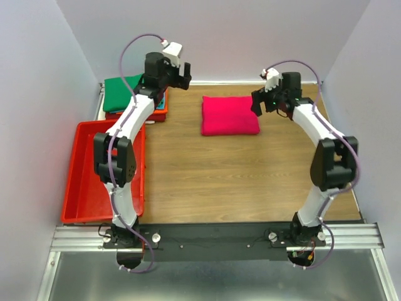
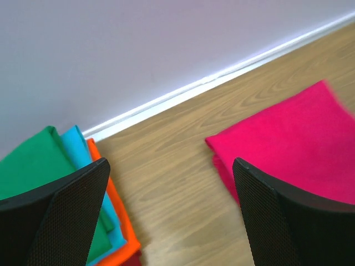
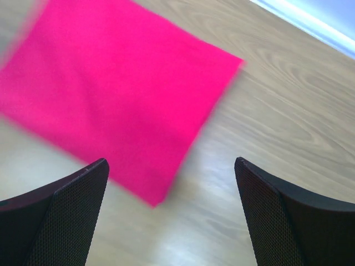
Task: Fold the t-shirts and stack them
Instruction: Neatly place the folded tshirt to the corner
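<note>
red tray (image 1: 71,179) shows overhead only, pink shirt (image 1: 230,116) everywhere.

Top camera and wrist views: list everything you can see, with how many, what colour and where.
pink t-shirt: one, magenta-pink, folded, far centre of the table
stacked t-shirts: four folded, green on top, then teal-blue, orange, dark red; far left corner
tray: one, red, left side, nearer than the stack
table: one, brown wood grain
rail: one, silver, near edge, under both arm bases
left gripper: one, black, open, between the stack and the pink t-shirt
right gripper: one, black, open, by the pink t-shirt's right edge
</note>
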You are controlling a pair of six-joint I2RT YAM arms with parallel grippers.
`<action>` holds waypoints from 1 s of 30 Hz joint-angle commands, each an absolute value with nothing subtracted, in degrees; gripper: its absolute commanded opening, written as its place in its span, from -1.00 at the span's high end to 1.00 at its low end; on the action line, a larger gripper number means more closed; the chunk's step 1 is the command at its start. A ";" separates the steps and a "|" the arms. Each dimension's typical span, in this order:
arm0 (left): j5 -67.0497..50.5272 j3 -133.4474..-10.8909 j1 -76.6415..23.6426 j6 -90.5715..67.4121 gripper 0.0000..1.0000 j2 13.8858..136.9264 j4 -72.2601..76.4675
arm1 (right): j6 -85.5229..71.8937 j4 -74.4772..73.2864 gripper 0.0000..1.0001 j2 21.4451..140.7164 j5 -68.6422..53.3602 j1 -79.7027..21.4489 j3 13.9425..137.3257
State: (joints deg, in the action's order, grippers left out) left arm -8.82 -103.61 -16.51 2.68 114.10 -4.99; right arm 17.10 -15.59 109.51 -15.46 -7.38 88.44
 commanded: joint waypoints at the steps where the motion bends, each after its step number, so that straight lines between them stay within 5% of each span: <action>1: -25.64 -97.56 -14.07 -12.28 -0.97 113.81 -4.65 | 18.55 -16.96 -1.00 100.40 -33.65 -7.65 79.40; 10: -26.29 -110.55 -15.29 -19.86 -0.97 129.18 -16.25 | 21.53 -17.49 -1.00 87.29 -38.29 -4.31 63.83; 30: -26.71 -131.57 -17.93 -25.22 -0.82 150.20 -26.54 | 21.18 -17.49 -1.00 81.39 -51.24 4.92 59.94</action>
State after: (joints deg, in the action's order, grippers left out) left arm -23.90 -129.14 -16.97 -22.68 147.13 -23.90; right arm 20.47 -17.19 83.81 -47.88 3.79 60.60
